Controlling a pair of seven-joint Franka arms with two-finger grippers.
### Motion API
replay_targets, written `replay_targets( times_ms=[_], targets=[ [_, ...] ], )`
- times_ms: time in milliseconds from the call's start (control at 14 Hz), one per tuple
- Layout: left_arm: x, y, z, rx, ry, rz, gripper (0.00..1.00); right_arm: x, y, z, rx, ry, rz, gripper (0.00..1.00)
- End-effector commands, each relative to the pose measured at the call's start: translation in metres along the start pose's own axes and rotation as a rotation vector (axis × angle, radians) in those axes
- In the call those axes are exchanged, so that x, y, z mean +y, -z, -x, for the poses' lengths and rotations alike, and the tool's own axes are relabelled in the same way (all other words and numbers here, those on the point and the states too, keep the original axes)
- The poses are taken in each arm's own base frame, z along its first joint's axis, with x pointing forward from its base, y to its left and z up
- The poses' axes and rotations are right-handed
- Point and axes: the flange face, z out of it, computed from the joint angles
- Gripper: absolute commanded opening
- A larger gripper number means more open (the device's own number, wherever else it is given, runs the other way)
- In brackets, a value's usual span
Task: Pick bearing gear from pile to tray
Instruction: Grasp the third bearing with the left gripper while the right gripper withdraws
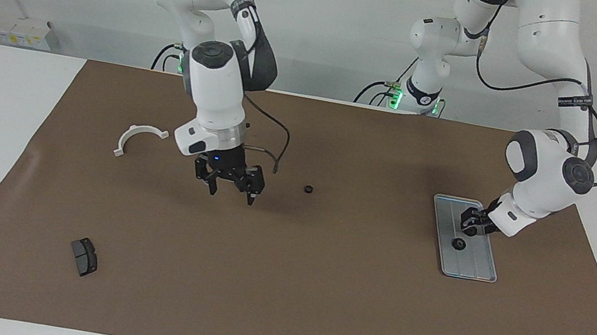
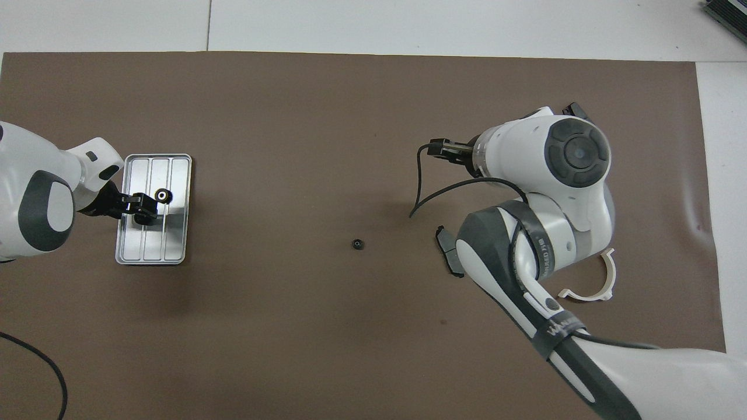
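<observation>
Left gripper (image 1: 472,221) seemingly open over tray (image 1: 486,268), gear (image 1: 459,244) released.

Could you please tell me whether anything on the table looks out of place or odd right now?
One small black round gear lies alone on the brown mat, apart from the silver-grey metal tray that already holds another gear. It belongs in the tray, and neither pincer is on it.

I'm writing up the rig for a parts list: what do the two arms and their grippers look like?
Both arms are glossy white with rounded dark grey joint caps and loose black cables strapped on by dark bands with white lettering. The right gripper and left gripper are small, black and two-fingered. Green lights glow at both bases.
</observation>
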Motion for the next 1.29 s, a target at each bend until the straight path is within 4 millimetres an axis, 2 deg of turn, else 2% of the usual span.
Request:
replay_targets(
  times_ms=[0,143,215,430,716,859,931,1074,1217],
  targets=[
    [0.026,0.026,-0.009,0.038,-0.033,-0.013,0.89,0.027,0.037,-0.018,0.054,0.006,0.007,1.0],
    [0.063,0.043,-0.016,0.039,-0.001,-0.008,0.89,0.046,0.071,-0.023,0.057,0.022,0.031,1.0],
    [0.095,0.046,-0.014,0.022,0.017,-0.009,0.89,0.051,0.084,-0.023,0.052,0.046,0.041,1.0],
    [0.219,0.05,0.001,0.043,0.1,-0.02,0.89,0.08,0.123,-0.026,0.027,0.039,0.085,1.0],
    [0.358,0.042,0.04,0.115,0.186,0.007,0.87,0.1,0.176,-0.038,-0.045,0.067,0.129,1.0],
    [0.399,0.035,0.054,0.15,0.188,0.032,0.85,0.118,0.203,-0.044,-0.101,0.072,0.143,1.0],
    [0.413,0.027,0.06,0.152,0.17,0.034,0.83,0.134,0.21,-0.048,-0.132,0.081,0.156,1.0],
    [0.437,0.006,0.071,0.145,0.124,0.028,0.81,0.144,0.209,-0.046,-0.177,0.11,0.165,1.0],
    [0.444,-0.006,0.075,0.152,0.099,0.031,0.81,0.143,0.209,-0.044,-0.211,0.105,0.161,1.0]
  ],
)
